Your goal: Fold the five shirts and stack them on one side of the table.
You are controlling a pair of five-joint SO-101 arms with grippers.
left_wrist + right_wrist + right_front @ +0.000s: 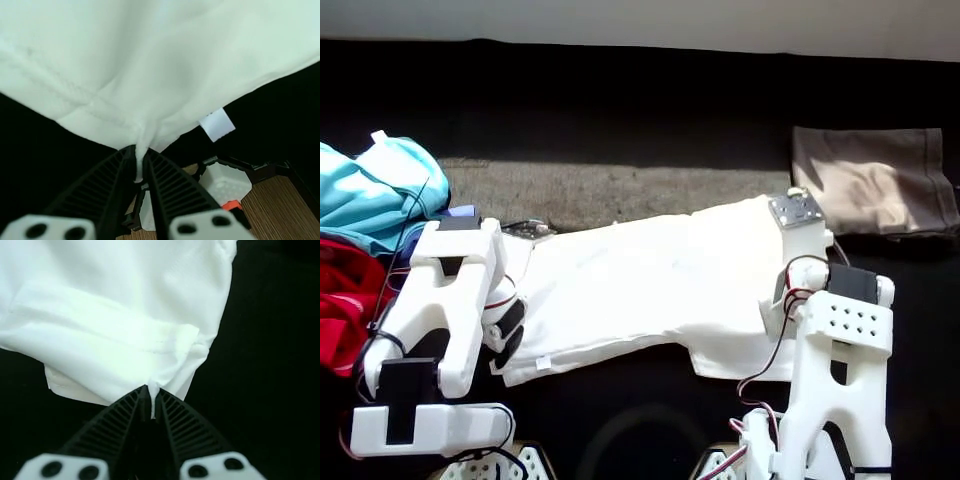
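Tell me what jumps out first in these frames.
A large white fabric shirt lies stretched across the middle of the black table, pinched at one end by the left gripper and at the other by the right gripper. A folded grey-brown shirt sits at the far right. A crumpled turquoise shirt and a red shirt are heaped at the left edge.

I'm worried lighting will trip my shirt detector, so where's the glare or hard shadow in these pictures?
High view: a band of light crosses the table, washing out the white shirt and part of the folded brown shirt; the rest of the table is dark. Left wrist view: the shirt glares at the left gripper. Right wrist view: likewise at the right gripper.
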